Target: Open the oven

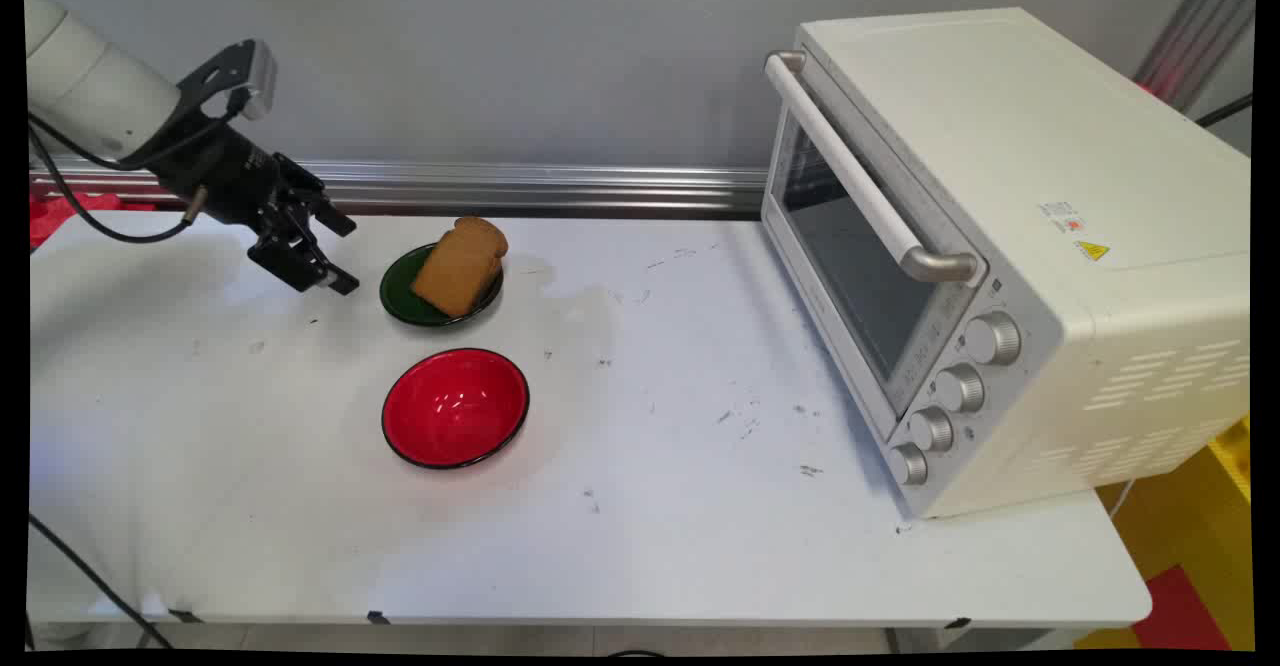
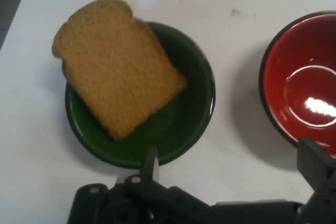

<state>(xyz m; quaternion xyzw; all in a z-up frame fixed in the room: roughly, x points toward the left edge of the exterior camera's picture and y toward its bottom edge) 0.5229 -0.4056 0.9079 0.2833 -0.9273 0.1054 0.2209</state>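
Note:
A slice of brown bread lies tilted across a small green plate, its top corner overhanging the plate's far rim. My black gripper hovers just left of the plate in the main view, open and empty, with its fingers pointing toward the plate. In the hand view one fingertip rises at the plate's near rim and the other at the edge of a red bowl. The red bowl stands empty, in front of the green plate.
A large white toaster oven with its glass door shut stands on the table's right side, with several knobs on its front. A metal rail runs along the wall behind the table. A black cable hangs from the arm.

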